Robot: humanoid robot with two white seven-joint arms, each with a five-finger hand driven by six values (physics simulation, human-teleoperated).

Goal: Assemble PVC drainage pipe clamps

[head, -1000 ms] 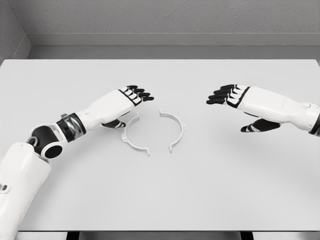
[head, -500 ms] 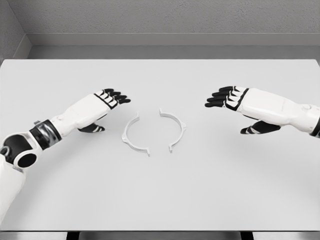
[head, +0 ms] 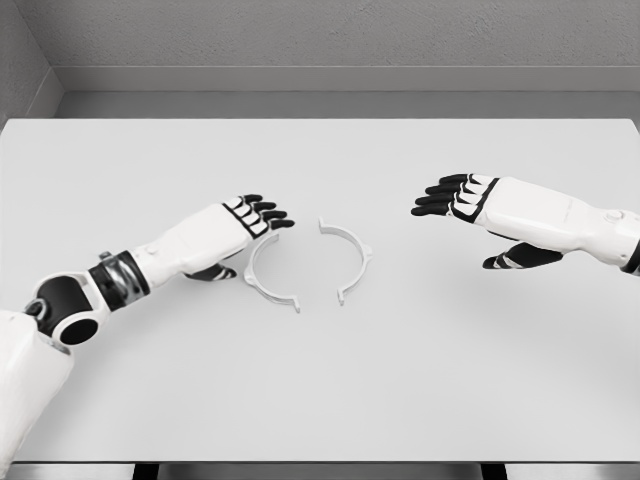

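Head view: both hands' fingers spread, holding nothing, left hand (head: 235, 222) beside left clamp half (head: 262, 275).

left hand (head: 240, 225) hiding clamp half (head: 266, 272) top end

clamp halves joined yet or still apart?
Apart. The left clamp half and right clamp half lie flat on the table, curves facing each other, with visible gaps between their ends. Neither hand holds one.

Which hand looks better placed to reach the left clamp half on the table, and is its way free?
Probably the left hand: its open fingers hover at the upper end of the left clamp half, with nothing between them. The right hand is farther away, beyond the right clamp half.
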